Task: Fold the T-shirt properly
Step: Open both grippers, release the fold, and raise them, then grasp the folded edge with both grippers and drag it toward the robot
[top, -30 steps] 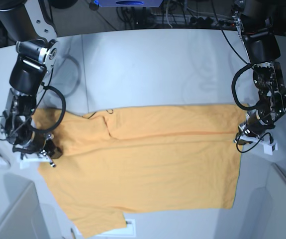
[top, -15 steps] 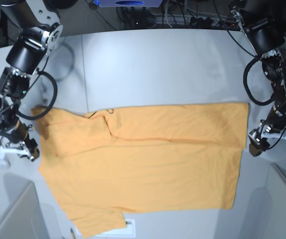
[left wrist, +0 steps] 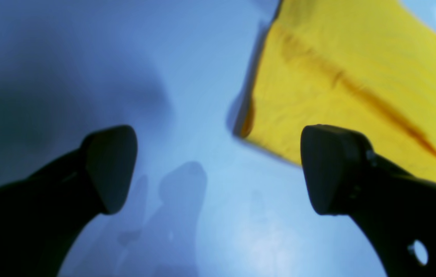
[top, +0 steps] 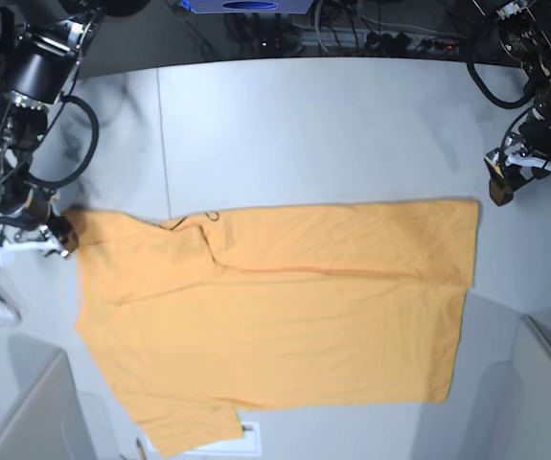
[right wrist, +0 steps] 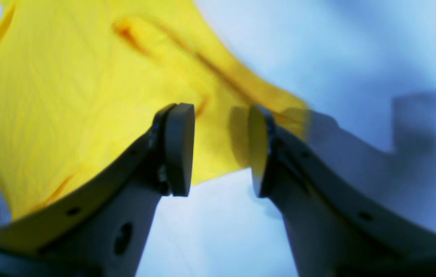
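Cloth first: the T-shirt (top: 275, 316) is spread flat on the grey table (top: 304, 125), occupying the near half of it, with its long axis run across the table from one arm's side to the other. The neckline, marked by thin black curves (top: 194, 218), is seen toward the right arm's end, and the straight hem toward the left arm's end; one fold line is carried lengthwise along the far part of the shirt. Both grippers are found off the cloth, at opposite ends of that axis. The right gripper (right wrist: 218, 150) is placed just beside the shoulder corner of the T-shirt, its jaws parted narrowly and empty, the cloth lying beyond them. The left gripper (left wrist: 218, 169) is raised farther from the hem corner, jaws spread wide and empty, with the corner lying ahead and to one side. The right arm is judged the nearer to the T-shirt.
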{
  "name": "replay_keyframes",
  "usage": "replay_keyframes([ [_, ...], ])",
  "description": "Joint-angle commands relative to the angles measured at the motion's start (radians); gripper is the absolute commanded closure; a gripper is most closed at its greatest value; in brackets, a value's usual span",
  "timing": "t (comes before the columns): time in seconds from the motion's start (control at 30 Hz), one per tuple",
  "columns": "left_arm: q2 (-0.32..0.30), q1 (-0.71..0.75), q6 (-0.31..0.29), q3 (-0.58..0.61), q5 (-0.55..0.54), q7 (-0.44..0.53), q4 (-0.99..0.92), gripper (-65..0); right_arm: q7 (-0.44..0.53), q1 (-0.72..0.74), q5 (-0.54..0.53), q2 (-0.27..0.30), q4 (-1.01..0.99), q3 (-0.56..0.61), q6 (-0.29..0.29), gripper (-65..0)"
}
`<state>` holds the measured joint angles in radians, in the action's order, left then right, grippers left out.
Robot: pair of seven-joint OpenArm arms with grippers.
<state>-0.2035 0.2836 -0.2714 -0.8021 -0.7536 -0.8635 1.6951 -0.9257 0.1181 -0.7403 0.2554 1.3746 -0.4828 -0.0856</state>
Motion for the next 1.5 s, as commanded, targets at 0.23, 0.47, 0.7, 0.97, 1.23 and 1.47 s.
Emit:
replay_keyframes([
  [0.23,-0.018,-0.002,-0.007,-0.006,-0.007,0.025,-0.013,-65.0,-0.003,0.01,0.011,0.018,0.01,0.0,0.004,-24.3],
  [0.47,0.011,-0.031,-0.007,-0.004,-0.007,0.026,-0.112,-65.0,0.029,-0.091,0.006,-0.054,0.159,-0.106,-0.062,-24.2],
  [0.7,0.012,-0.116,-0.007,0.086,-0.008,0.028,-0.209,-65.0,0.029,-0.148,0.001,-0.176,0.217,-0.181,-0.119,-24.2],
  [0.97,0.046,-0.231,-0.007,0.091,-0.007,0.028,-0.326,-65.0,0.125,-0.165,0.001,-0.247,0.216,-0.182,-0.118,-25.5],
  [1.23,0.051,-0.294,-0.007,0.092,-0.007,0.026,-0.455,-49.9,0.222,-0.133,0.008,-0.238,0.065,-0.181,-0.118,-28.7],
  [1.47,0.045,-0.304,-0.007,0.092,-0.007,0.026,-0.488,-1.5,0.291,-0.093,0.001,-0.199,-0.025,-0.173,-0.118,-28.5],
])
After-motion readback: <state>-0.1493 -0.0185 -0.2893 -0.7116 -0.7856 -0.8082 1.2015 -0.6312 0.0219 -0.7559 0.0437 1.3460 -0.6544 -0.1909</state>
